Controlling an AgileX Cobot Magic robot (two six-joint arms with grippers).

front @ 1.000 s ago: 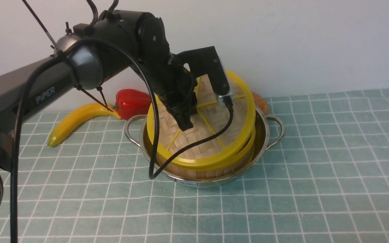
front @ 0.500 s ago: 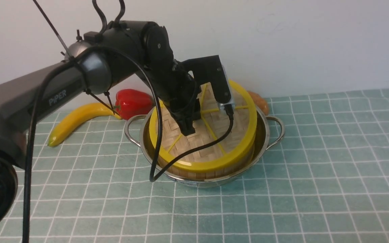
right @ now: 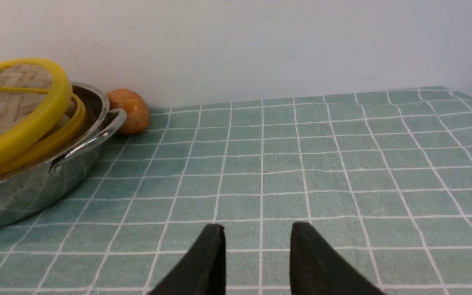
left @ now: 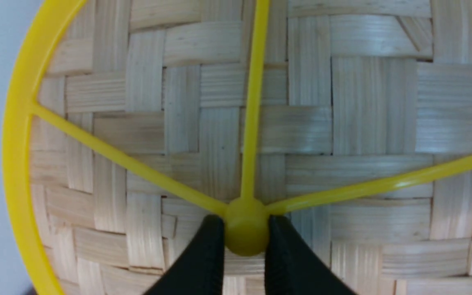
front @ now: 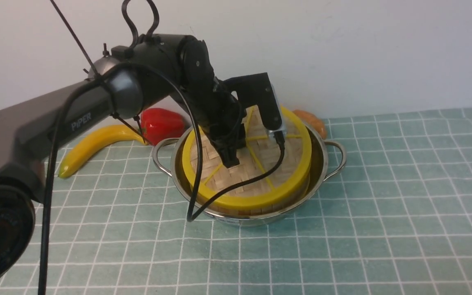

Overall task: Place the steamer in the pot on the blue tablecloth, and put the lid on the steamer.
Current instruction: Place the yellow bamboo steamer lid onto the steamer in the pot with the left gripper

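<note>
Left claw is clamped on the lid hub. The lid rests slightly tilted on the steamer inside the pot. Right claw is apart, empty, near the pot.

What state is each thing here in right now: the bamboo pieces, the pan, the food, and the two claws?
lid: tilted over the steamer, not seated flat.
steamer: sitting in the pot.
pot: upright on the blue tablecloth.
left gripper: shut on the lid's hub.
right gripper: open, empty.
banana: lying on the cloth.
red bell pepper: resting by the wall.
potato: resting behind the pot.
</note>
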